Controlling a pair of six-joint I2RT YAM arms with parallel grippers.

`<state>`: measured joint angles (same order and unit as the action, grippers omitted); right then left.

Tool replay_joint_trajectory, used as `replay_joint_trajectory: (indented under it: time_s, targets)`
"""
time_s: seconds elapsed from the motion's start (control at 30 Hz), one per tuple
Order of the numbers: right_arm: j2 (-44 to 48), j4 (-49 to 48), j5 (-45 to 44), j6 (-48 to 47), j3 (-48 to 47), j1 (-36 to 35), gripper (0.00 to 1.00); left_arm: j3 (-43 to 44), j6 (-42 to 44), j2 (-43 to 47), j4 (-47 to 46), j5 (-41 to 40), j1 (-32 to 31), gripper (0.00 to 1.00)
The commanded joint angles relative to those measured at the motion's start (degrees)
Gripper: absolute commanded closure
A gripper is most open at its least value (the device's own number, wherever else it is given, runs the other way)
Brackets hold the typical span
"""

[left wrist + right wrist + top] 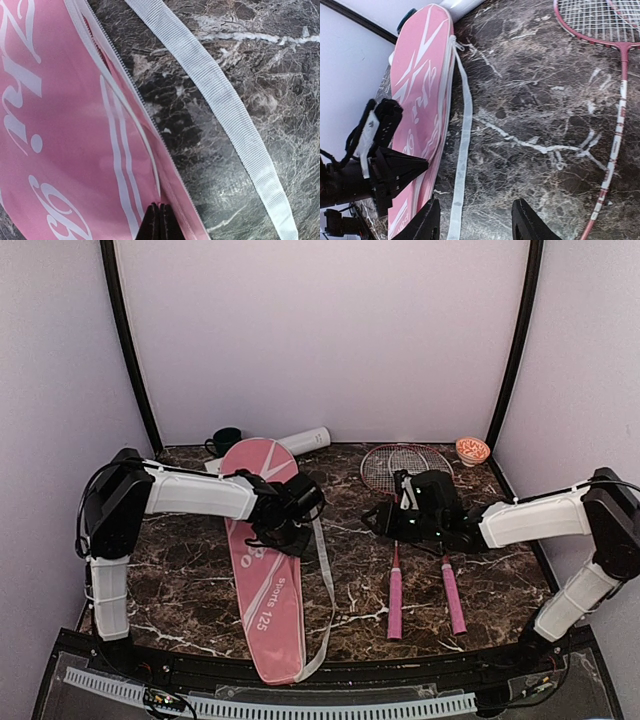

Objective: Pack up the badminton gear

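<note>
The pink bag (262, 570), shaped like a racket, lies flat on the dark marbled table (490, 625), its round head toward 11 o'clock and its narrow tail toward 7. My left gripper (160, 221) sits on its 3 o'clock side at the zip edge (145, 107), jaws pressed together. I cannot tell whether the zip pull or any fabric is caught between them. The white strap (225, 110) trails loose on the table just beside that edge. I judge the step in hand to be opening the bag. To do it well I should draw straight along the zip line, stay low, and keep clear of the strap so it does not snag. White lettering (272, 602) on the bag reads "Sports 125"; the larger script above it shows only in part. My right gripper (476, 224) hovers with jaws wide apart near the two rackets (405, 470), which lie side by side at 3 o'clock with their pink handles toward 5. The white tube (303, 441) rests at 12 o'clock behind the bag. A dark green mug (226, 439) is at 11 and an orange bowl (472, 450) at 1.
</note>
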<state>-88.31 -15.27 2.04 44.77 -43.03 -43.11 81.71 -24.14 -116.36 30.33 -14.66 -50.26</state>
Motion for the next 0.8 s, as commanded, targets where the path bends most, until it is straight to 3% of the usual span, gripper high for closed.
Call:
replay_joint_trajectory:
  time_s: [0.0, 0.33, 0.77]
  targets:
    - [2.49, 2.18, -2.03, -0.44, 2.11, 3.27, 0.51, 1.27, 3.05, 5.67, 0.4, -1.75, -1.04, 1.0]
    - [0.88, 3.35, 0.94, -1.41, 3.63, 11.53, 0.49, -4.2, 9.91, 12.72, -6.33, -4.22, -2.83, 1.0]
    - [-14.8, -4.71, 13.16, 0.4, -1.8, 16.65, 0.55, -13.72, 16.85, 21.6, -16.15, -5.65, -3.44, 1.0]
